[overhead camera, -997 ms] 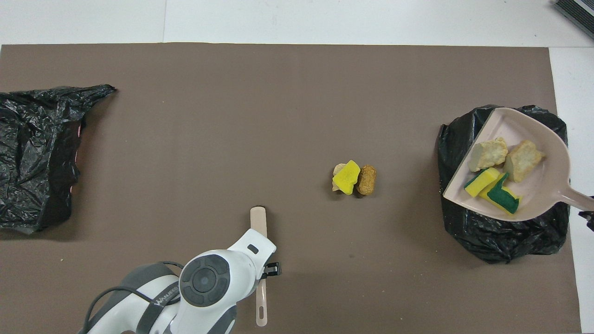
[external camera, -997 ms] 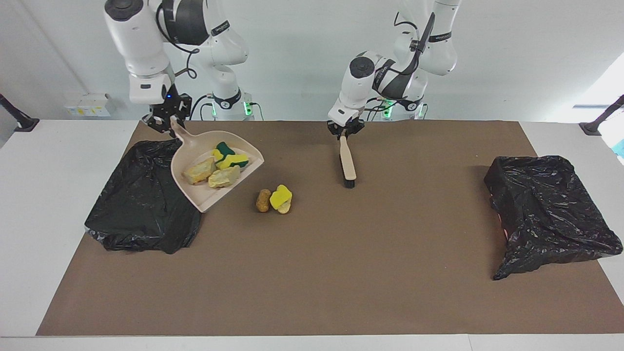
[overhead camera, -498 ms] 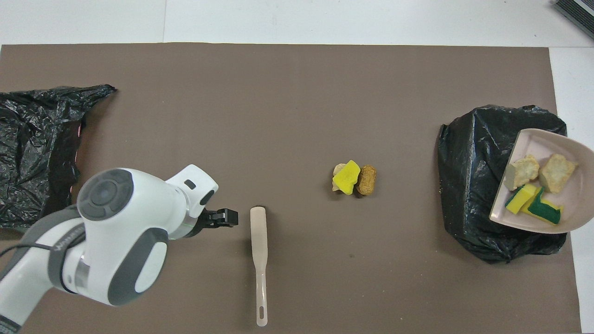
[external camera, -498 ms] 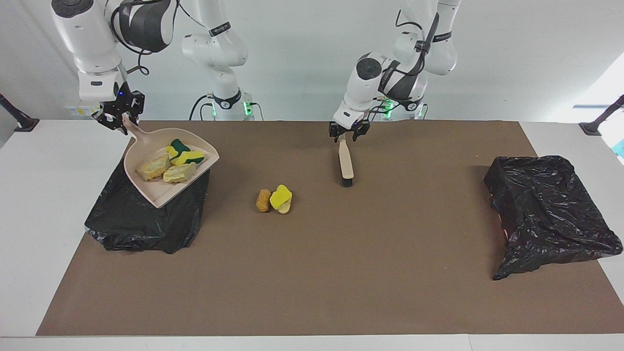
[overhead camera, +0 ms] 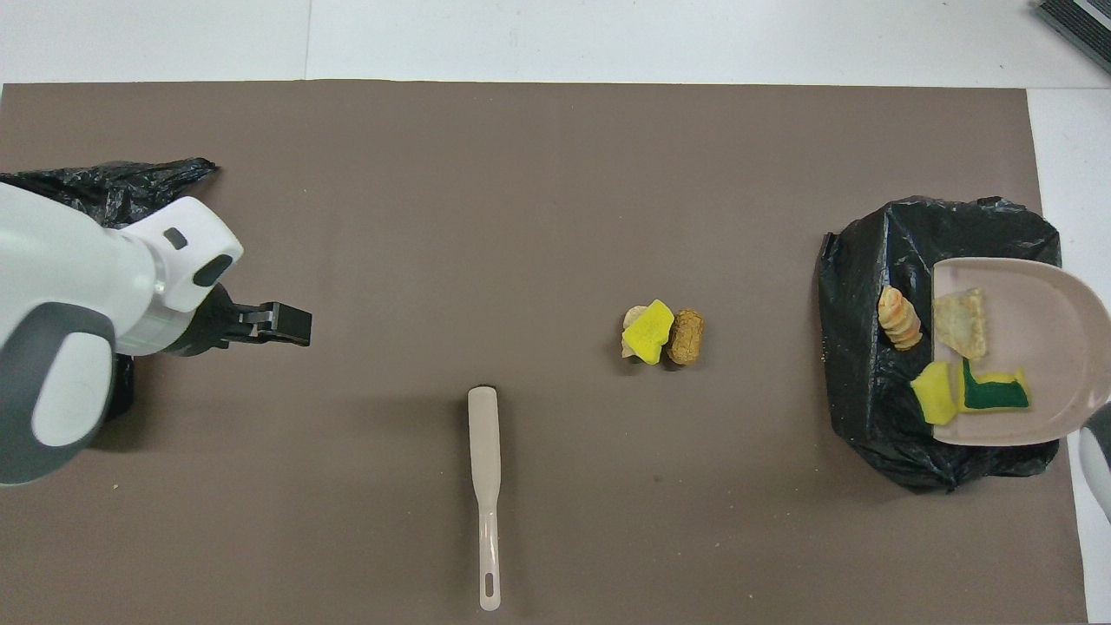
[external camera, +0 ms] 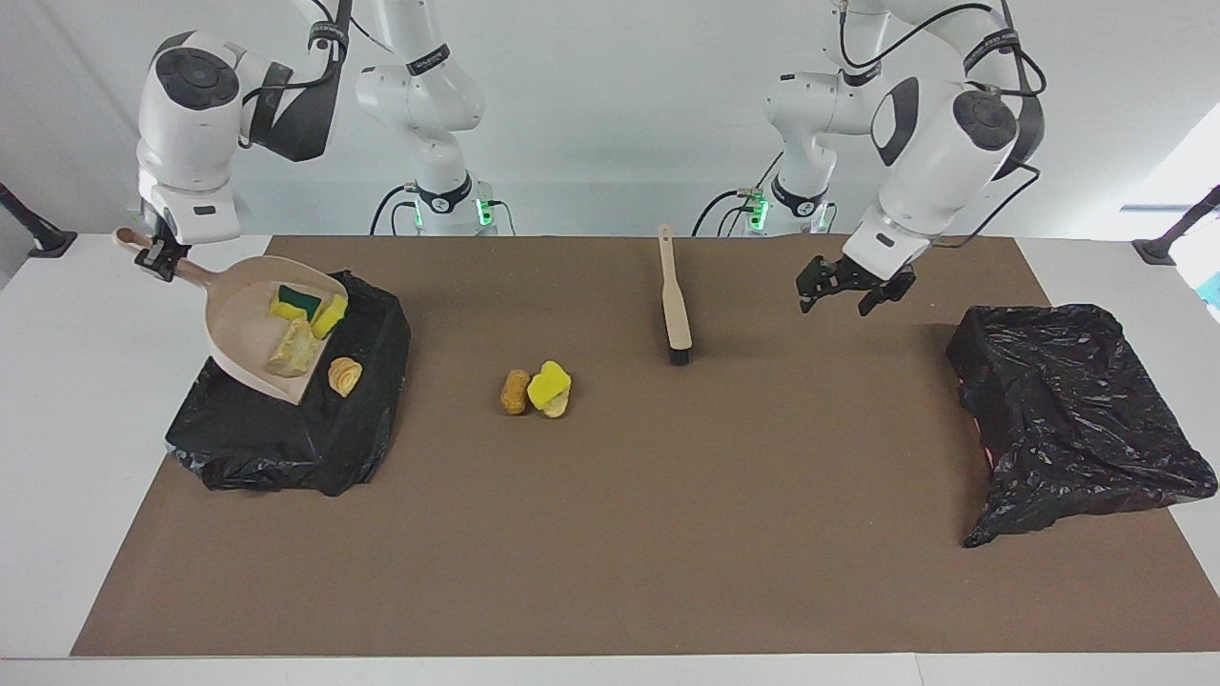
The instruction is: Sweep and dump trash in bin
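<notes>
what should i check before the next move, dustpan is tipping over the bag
1. Right tool gripping dustpan handle: ok.
2. Dustpan over black bag: ok.
3. Dustpan emptied: not ok, sponge pieces remain in it; one lump has slid out onto the bag.
4. Table swept: not ok, leftover trash lies mid-table.
5. Brush lying free on the table: ok.
6. Left tool open, empty: ok.
</notes>
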Motion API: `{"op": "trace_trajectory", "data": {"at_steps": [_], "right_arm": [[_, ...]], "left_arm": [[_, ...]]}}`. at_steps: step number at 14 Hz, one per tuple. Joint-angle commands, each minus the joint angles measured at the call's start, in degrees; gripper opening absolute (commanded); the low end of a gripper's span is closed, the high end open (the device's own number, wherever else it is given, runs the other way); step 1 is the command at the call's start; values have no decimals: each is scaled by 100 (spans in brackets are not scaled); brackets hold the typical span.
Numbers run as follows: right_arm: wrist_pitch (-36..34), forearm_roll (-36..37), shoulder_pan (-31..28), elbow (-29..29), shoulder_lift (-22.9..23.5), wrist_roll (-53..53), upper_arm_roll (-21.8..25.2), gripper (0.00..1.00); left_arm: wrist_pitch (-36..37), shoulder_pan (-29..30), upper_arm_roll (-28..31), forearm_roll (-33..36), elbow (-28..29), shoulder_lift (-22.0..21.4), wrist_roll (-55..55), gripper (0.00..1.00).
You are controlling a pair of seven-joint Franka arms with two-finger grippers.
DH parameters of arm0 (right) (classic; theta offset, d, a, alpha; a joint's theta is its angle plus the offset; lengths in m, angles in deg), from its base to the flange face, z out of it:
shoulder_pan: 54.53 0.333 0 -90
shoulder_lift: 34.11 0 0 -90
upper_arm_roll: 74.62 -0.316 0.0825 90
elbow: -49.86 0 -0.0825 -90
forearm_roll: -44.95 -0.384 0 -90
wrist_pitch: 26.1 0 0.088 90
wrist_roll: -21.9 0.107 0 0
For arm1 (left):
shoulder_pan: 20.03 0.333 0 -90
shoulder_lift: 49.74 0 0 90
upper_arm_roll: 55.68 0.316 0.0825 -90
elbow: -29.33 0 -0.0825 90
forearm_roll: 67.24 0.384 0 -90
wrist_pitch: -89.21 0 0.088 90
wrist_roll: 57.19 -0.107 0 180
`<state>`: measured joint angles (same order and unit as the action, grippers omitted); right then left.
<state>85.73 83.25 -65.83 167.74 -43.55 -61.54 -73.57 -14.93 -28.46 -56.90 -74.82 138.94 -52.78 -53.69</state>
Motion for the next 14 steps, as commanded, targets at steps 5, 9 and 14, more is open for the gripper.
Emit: {"op": "trace_trajectory", "data": {"at_steps": [5, 9, 14], "right_arm": [[6, 835, 136, -45, 47, -313, -70, 0], [-468, 1259, 276, -142, -5, -147, -157, 0], [-1134, 1971, 978, -247, -32, 301, -236, 0]], "left_arm": [[1501, 633, -62, 608, -1757, 567, -746, 100], [1510, 554, -80, 766, -1793, 568, -799, 100], [1669, 624, -106, 722, -1917, 480, -816, 100]]}}
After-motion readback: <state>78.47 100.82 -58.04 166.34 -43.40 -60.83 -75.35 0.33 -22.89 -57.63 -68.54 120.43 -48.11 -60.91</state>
